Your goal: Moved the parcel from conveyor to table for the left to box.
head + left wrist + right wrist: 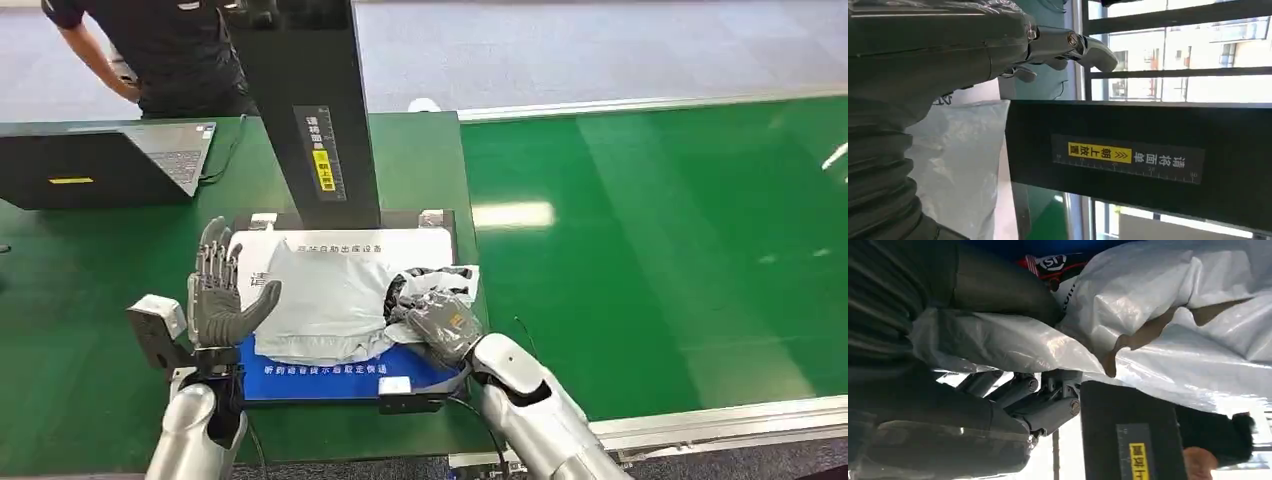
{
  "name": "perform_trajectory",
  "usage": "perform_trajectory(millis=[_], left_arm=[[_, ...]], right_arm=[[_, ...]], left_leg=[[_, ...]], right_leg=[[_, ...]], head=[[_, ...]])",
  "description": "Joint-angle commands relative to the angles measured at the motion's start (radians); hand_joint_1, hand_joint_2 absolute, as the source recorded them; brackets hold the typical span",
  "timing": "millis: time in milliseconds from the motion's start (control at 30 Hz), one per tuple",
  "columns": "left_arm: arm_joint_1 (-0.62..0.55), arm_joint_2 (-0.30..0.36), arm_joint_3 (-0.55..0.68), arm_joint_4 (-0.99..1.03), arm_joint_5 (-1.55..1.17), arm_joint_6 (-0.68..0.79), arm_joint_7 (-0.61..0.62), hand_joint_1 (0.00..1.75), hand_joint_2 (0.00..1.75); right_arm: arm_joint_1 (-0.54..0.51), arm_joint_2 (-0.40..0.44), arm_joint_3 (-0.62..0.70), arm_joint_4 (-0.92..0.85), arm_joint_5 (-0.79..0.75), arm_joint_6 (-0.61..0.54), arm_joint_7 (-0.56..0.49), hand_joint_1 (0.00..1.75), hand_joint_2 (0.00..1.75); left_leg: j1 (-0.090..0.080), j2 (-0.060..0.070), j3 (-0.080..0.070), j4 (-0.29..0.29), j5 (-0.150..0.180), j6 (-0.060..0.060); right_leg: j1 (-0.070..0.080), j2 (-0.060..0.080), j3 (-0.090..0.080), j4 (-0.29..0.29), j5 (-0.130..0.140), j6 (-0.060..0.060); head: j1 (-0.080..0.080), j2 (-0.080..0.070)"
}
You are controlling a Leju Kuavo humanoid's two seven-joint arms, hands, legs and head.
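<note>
On the green worktop (80, 290) lies the soft white plastic parcel (330, 300). The right hand (445, 325) holds its edge; the left hand (215, 295) waits beside it, fingers (212, 250) spread.

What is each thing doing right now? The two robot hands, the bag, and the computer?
Left hand: open, fingers up, beside the parcel, holding nothing.
Right hand: gripping the parcel's crumpled end.
Parcel: grey plastic bag, wrinkled, lying on the blue and white platform under the black post.
Laptop: lid open, on the green table.
</note>
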Motion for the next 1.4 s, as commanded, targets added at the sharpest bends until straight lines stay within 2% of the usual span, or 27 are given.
perform_trajectory(millis=[33,67,167,267,367,400,433,467,500,533,567,600,733,833,867,900,1000,1133,1333,1400], left_arm=[[-0.023,0.023,-0.015,0.065,0.004,0.007,0.003,0.0,1.75],[-0.02,0.021,-0.012,0.058,0.005,0.01,0.006,0.0,1.75],[-0.012,0.02,-0.005,0.046,0.007,0.016,0.012,0.0,1.75],[-0.001,0.02,0.0,0.039,0.008,0.02,0.012,0.0,1.75],[0.014,0.021,-0.001,0.027,0.009,0.016,0.011,0.0,1.75],[0.017,0.021,0.001,0.025,0.009,0.018,0.012,0.0,1.75],[0.021,0.023,0.001,0.024,0.009,0.018,0.012,0.0,1.75],[0.025,0.025,0.001,0.023,0.008,0.018,0.012,0.0,1.75],[0.027,0.027,0.001,0.025,0.008,0.018,0.012,0.0,1.75],[0.027,0.027,0.001,0.026,0.008,0.018,0.012,0.0,1.75],[0.02,0.031,-0.005,0.038,0.009,0.013,0.008,0.0,1.75],[0.016,0.031,-0.007,0.045,0.009,0.01,0.007,0.0,1.75],[0.014,0.031,-0.008,0.049,0.009,0.01,0.007,0.0,1.75],[0.011,0.033,-0.007,0.054,0.01,0.01,0.005,0.0,1.75],[0.011,0.033,-0.005,0.054,0.01,0.01,0.005,0.0,1.75],[0.011,0.032,0.0,0.05,0.01,0.009,0.004,0.0,1.75],[0.011,0.032,0.001,0.048,0.01,0.008,0.004,0.0,1.75],[0.011,0.032,0.001,0.048,0.01,0.008,0.004,0.0,1.75],[0.011,0.032,0.001,0.048,0.01,0.008,0.004,0.0,1.75],[0.01,0.029,0.012,0.043,0.01,0.006,0.007,0.0,1.75]], right_arm=[[-0.102,-0.014,0.094,0.234,0.017,-0.17,0.055,0.12,1.75],[-0.102,-0.01,0.078,0.237,0.01,-0.218,0.069,0.0,1.75],[-0.093,-0.006,0.035,0.229,-0.039,-0.305,0.054,0.0,1.75],[-0.061,-0.016,-0.022,0.154,-0.084,-0.325,0.01,0.0,1.75],[-0.031,-0.009,-0.081,0.129,-0.229,-0.315,-0.087,0.0,1.75],[-0.028,-0.011,-0.103,0.122,-0.332,-0.262,-0.141,0.0,1.75],[-0.019,-0.008,-0.139,0.099,-0.477,-0.128,-0.195,0.0,1.75],[-0.005,0.005,-0.201,0.076,-0.687,0.101,-0.241,0.0,1.75],[0.0,-0.01,-0.22,0.06,-0.767,0.206,-0.251,0.0,1.75],[0.003,-0.016,-0.22,0.055,-0.769,0.21,-0.252,0.0,1.75],[0.019,-0.033,-0.234,0.028,-0.934,0.459,-0.261,0.0,1.75],[0.029,-0.055,-0.24,0.017,-0.978,0.527,-0.264,0.0,1.75],[0.036,-0.062,-0.241,0.013,-0.981,0.531,-0.266,0.0,1.75],[0.061,-0.091,-0.235,-0.041,-1.17,0.849,-0.266,0.0,1.75],[0.073,-0.098,-0.24,-0.066,-1.193,0.886,-0.266,0.0,1.75],[0.103,-0.109,-0.256,-0.121,-1.254,0.97,-0.266,0.0,1.75],[0.114,-0.117,-0.259,-0.136,-1.259,0.976,-0.265,0.0,1.75],[0.114,-0.117,-0.259,-0.136,-1.259,0.976,-0.265,0.0,1.75],[0.114,-0.117,-0.259,-0.136,-1.259,0.976,-0.265,0.0,1.75],[0.138,-0.118,-0.289,-0.19,-1.291,1.005,-0.266,0.0,1.75]], left_leg=[[-0.001,-0.002,0.002,-0.002,0.001,0.0],[-0.001,-0.002,0.003,-0.003,0.002,0.0],[-0.001,-0.001,0.002,-0.001,0.001,0.0],[-0.002,-0.002,0.003,-0.003,0.002,0.0],[-0.001,-0.003,0.002,-0.002,0.001,0.0],[-0.001,-0.002,0.002,-0.002,0.001,0.0],[-0.001,-0.003,0.003,-0.003,0.001,0.0],[-0.001,-0.003,0.003,-0.003,0.001,0.0],[-0.001,-0.003,0.003,-0.002,0.001,0.0],[-0.001,-0.002,0.002,-0.002,0.001,0.0],[-0.001,-0.003,0.002,-0.002,0.001,0.0],[-0.001,-0.004,0.001,-0.002,0.001,0.0],[-0.001,-0.005,0.0,-0.001,0.001,0.0],[-0.001,-0.003,-0.001,-0.001,0.001,0.0],[-0.001,-0.004,0.001,-0.002,0.001,0.0],[-0.001,-0.004,-0.001,-0.001,0.001,0.0],[-0.001,-0.006,0.0,-0.002,0.001,0.0],[0.0,-0.002,-0.001,0.0,0.001,0.0],[0.0,-0.002,-0.001,-0.001,0.001,-0.001],[-0.001,-0.002,-0.001,-0.001,0.001,-0.001]], right_leg=[[-0.001,-0.002,0.002,-0.001,0.0,-0.001],[-0.001,-0.003,0.002,-0.001,0.001,-0.002],[0.0,-0.002,0.001,0.0,0.001,-0.002],[-0.001,-0.002,0.002,-0.001,0.001,-0.003],[-0.001,-0.003,0.002,0.0,0.0,-0.002],[-0.001,-0.003,0.002,0.0,0.0,-0.002],[-0.001,-0.003,0.002,-0.001,0.0,-0.003],[-0.001,-0.003,0.002,-0.001,0.0,-0.003],[-0.001,-0.003,0.002,-0.001,0.0,-0.003],[-0.001,-0.003,0.001,0.0,0.0,-0.003],[-0.001,-0.004,0.001,0.0,0.0,-0.003],[-0.001,-0.004,0.001,0.0,0.0,-0.003],[0.0,-0.005,0.0,0.0,0.0,-0.002],[0.0,-0.003,0.0,0.0,0.0,-0.002],[-0.001,-0.004,0.001,-0.001,0.0,-0.002],[0.0,-0.004,0.0,0.0,0.0,-0.002],[-0.001,-0.006,0.001,0.0,-0.001,-0.002],[0.0,-0.002,-0.001,0.0,0.0,-0.001],[0.0,-0.002,-0.001,0.0,0.001,-0.002],[0.0,-0.002,-0.001,0.0,0.0,-0.002]], head=[[0.0,0.0],[0.0,0.0],[0.0,0.0],[0.0,0.0],[0.0,0.0],[0.0,0.0],[0.0,0.0],[0.0,0.0],[0.0,0.0],[0.0,0.0],[0.0,0.0],[0.0,0.0],[0.0,0.0],[0.0,0.0],[0.0,0.0],[0.0,0.0],[0.0,0.0],[0.0,0.0],[0.0,0.0],[0.0,0.0]])
